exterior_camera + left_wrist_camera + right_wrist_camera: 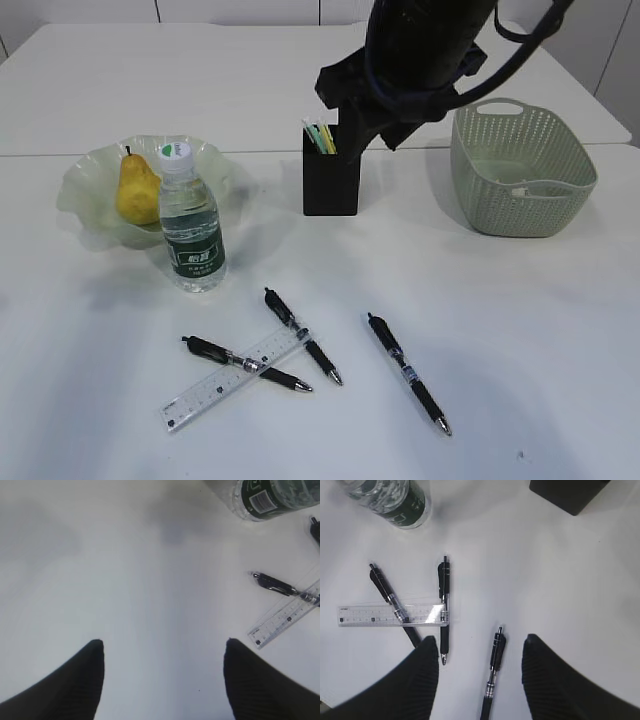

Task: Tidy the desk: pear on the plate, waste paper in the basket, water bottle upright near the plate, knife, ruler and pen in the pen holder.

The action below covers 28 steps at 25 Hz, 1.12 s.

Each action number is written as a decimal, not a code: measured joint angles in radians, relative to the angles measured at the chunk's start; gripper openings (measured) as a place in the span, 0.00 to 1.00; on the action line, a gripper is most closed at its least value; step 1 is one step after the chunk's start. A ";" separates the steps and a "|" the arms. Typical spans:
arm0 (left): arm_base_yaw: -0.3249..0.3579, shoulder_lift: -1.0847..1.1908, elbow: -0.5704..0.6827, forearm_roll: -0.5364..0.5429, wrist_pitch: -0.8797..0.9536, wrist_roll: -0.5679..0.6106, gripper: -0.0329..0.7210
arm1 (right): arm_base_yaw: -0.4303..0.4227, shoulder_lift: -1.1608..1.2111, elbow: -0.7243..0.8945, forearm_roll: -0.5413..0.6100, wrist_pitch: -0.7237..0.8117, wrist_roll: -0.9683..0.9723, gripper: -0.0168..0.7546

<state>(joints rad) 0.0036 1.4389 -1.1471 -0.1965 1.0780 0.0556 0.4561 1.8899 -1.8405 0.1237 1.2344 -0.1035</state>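
Smooth white desk point(520, 330), clear plastic ruler point(236, 378), translucent glassy plate point(90, 185), matte black pen holder point(331, 185).

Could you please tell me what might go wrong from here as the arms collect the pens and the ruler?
1. The clear plastic ruler lies across two black pens, so lifting either may drag the other.
2. The upright clear water bottle with the dark green label stands close to that pile; a reaching arm could topple it.
3. The matte black square pen holder already holds items, so inserting more might tip it.
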 joint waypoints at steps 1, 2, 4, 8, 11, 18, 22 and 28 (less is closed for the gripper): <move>0.000 0.000 0.000 0.000 0.000 0.000 0.74 | 0.002 0.000 0.000 0.000 0.002 0.002 0.54; 0.000 0.000 0.000 0.000 0.000 0.000 0.74 | 0.002 0.000 0.000 -0.001 0.002 0.004 0.54; 0.000 0.000 0.000 0.000 0.000 0.000 0.74 | 0.002 0.000 0.000 -0.005 0.004 0.011 0.54; 0.000 0.000 0.000 0.000 0.000 0.000 0.74 | 0.002 0.000 0.000 -0.007 0.004 0.015 0.54; 0.000 0.000 0.000 0.000 0.000 0.003 0.74 | 0.002 0.000 0.002 -0.007 0.004 0.015 0.54; -0.099 -0.004 0.000 0.004 0.002 0.055 0.74 | 0.000 0.000 0.040 -0.007 0.004 -0.032 0.54; -0.208 -0.022 0.000 0.030 0.004 0.062 0.74 | -0.020 -0.002 0.119 -0.007 0.004 -0.070 0.54; -0.355 -0.033 0.000 0.064 0.010 0.083 0.74 | -0.082 -0.018 0.220 -0.001 0.004 -0.120 0.54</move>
<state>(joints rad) -0.3516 1.4063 -1.1471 -0.1328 1.0878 0.1383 0.3738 1.8722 -1.6203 0.1226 1.2380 -0.2230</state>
